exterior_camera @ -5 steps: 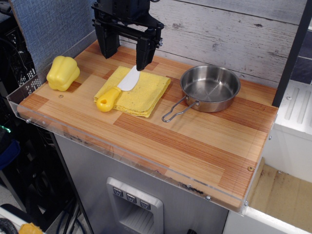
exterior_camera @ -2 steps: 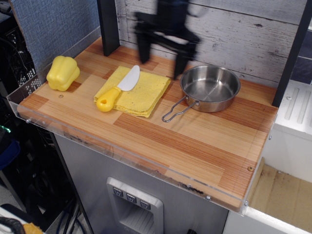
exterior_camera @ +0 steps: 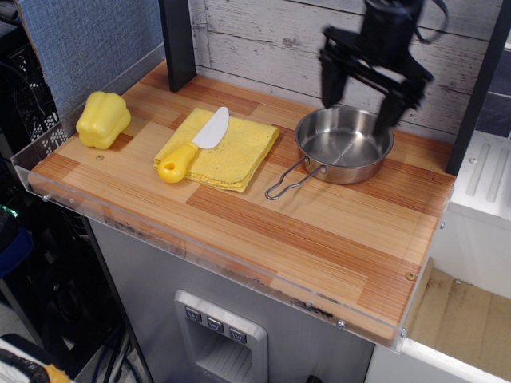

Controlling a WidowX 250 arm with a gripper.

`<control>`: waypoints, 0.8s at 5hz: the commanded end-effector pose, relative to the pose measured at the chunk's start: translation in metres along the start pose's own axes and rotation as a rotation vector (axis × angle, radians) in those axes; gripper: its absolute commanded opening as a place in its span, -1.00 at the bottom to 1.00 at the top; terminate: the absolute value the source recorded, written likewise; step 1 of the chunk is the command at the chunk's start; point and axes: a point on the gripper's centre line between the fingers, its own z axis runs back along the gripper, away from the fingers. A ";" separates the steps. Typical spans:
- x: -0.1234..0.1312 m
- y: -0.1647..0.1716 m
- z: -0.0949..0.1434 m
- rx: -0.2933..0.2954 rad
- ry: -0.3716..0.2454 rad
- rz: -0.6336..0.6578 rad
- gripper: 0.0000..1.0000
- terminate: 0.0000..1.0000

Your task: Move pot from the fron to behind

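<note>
At the far left of the desk point(exterior_camera: 263, 231) sits a yellow toy pepper point(exterior_camera: 103, 119), well apart from anything I need. Next comes the yellow cloth point(exterior_camera: 231, 152), with a toy knife point(exterior_camera: 194, 145) lying on it, yellow grip toward the front edge and pale blade toward the wall. Neither belongs to this job, so I leave them alone.

Right of the cloth rests the pot point(exterior_camera: 345, 144), upright on the wood and empty, near the rear wall rather than at the front edge. Its wire loop handle point(exterior_camera: 292, 180) points toward the front left, ending close to the cloth's corner.

My pincer point(exterior_camera: 361, 102) hangs above the pot's rear rim, fingers spread wide apart and holding nothing. One finger is over the left side of the bowl and the other over the right; I cannot tell if either touches the steel.

I judge this to be the approach step, before any grasp. Next I would need to come down so one finger drops inside the rim and the other outside it, then close on the wall. Thin, shiny steel may slip, so the grip should be square.
</note>
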 end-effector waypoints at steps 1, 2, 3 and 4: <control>0.029 -0.015 -0.012 -0.009 0.004 -0.008 1.00 -1.00; 0.030 -0.021 -0.022 -0.016 0.024 -0.009 1.00 -1.00; 0.027 -0.026 -0.027 -0.013 0.036 -0.002 1.00 -1.00; 0.024 -0.029 -0.031 -0.006 0.047 0.006 -1.00 -1.00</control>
